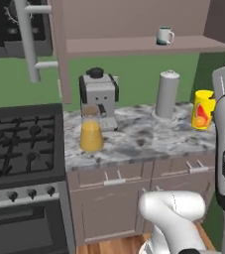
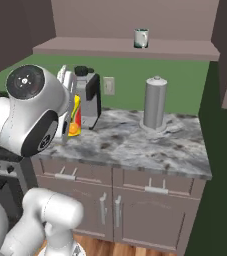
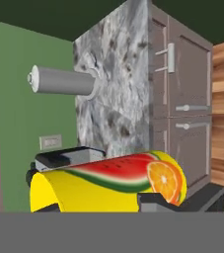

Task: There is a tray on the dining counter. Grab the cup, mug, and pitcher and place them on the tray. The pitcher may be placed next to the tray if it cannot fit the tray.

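The yellow cup (image 3: 108, 185), printed with melon and orange slices, lies across the bottom of the hand view with my gripper (image 3: 103, 205) shut on it. It is held upright in the air in front of the marbled worktop (image 1: 143, 141), against my arm, as a yellow tumbler (image 1: 202, 109). From the right, my arm hides most of the cup (image 2: 75, 119). The mug (image 1: 164, 35) (image 2: 141, 38) sits on the wall shelf above. The pitcher (image 1: 91, 131), with orange contents, stands at the worktop's left end by the stove. The tray and dining counter are out of view.
A coffee machine (image 1: 100, 94) (image 2: 88, 97) stands behind the pitcher. A grey upright cylinder (image 1: 167, 94) (image 2: 155, 102) (image 3: 64, 81) is at the back of the worktop. A gas stove (image 1: 20, 144) adjoins on the left, with cabinet drawers (image 2: 150, 187) below.
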